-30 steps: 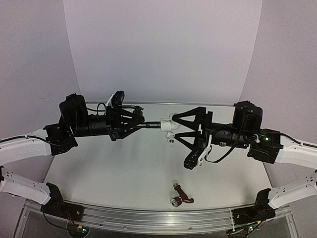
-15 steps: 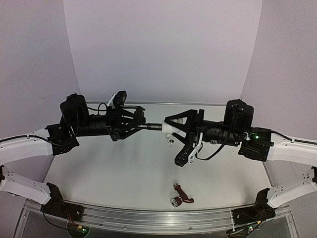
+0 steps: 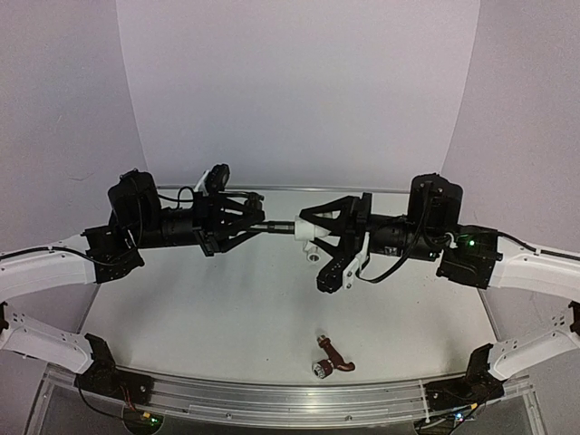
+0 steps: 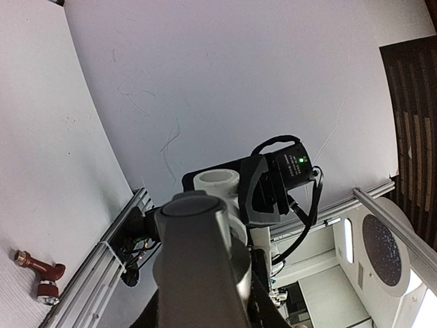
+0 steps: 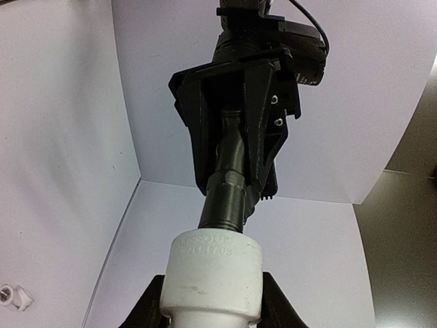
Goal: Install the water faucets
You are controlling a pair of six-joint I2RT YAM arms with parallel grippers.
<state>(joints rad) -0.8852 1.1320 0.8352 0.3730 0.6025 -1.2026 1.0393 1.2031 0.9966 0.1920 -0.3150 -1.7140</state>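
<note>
Up above the table (image 3: 227,308), well clear of it: both arms reaching inward, nose to nose at mid-width.

Left gripper (image 3: 258,227): jaws narrow, clamped on the dark tap (image 3: 279,227), held level and pointing toward the right arm. From the right wrist, gripped around its slimmer part between the black fingers (image 5: 194,130), with the thicker round end sticking out beyond them.

Right gripper (image 3: 315,239): jaws drawn in on the white elbow fitting (image 3: 309,234), one black finger pressed to each side of its collar in the right wrist view. Round end of the dark tap touching the mouth of that collar and in line with it; how far inside, impossible to tell. Separate small white fitting on the table showing just below the collar in the overhead view.

Down on the table, well apart from both grippers: reddish-brown tap (image 3: 333,355), lying on its side near the front rail (image 3: 272,399), silvery round end toward the rail.

Low at the left edge of the right wrist view: the small white fitting (image 5: 13,295), too small for detail.
</note>
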